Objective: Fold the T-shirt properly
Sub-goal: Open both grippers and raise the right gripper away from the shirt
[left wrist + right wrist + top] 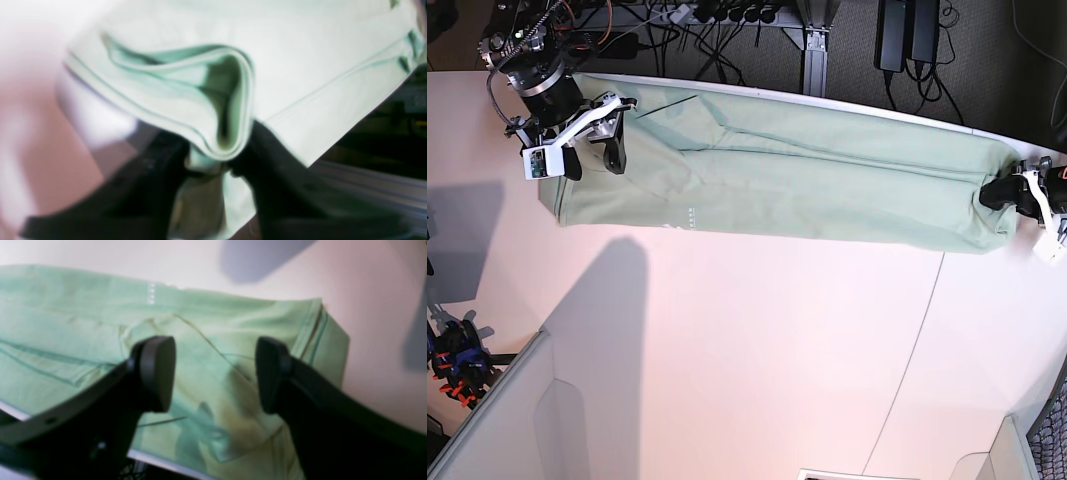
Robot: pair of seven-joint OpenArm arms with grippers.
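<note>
Base view: the T-shirt [797, 190] lies stretched in a long, narrow band across the far part of the pale surface [747, 340], running from the view's left to its right edge, its far long edge close to the surface's back rim. A short row of small pale marks [686, 215] shows near the near edge of the cloth toward the left end.

The left end effector [1004, 192], at the view's right, sits at the right end of the band, where the cloth narrows into a bunch. In the left wrist view its two dark fingers [267, 166] are pinched together on a rolled fold of the T-shirt [213, 100]; several layers of hemmed cloth curl into a loop directly above the pinch and a strip of cloth hangs below it. The picture is blurred, so finer detail of the cloth is not legible.

The right end effector [592, 155], at the view's left, is over the left end of the band. In the right wrist view its fingers [156, 373] stand spread apart with nothing between them, above the T-shirt [213, 340], where creased cloth and stitched hems show beneath the gap. Whether the fingertips touch the cloth cannot be told. Cables and dark equipment [727, 25] lie beyond the back rim of the surface.
</note>
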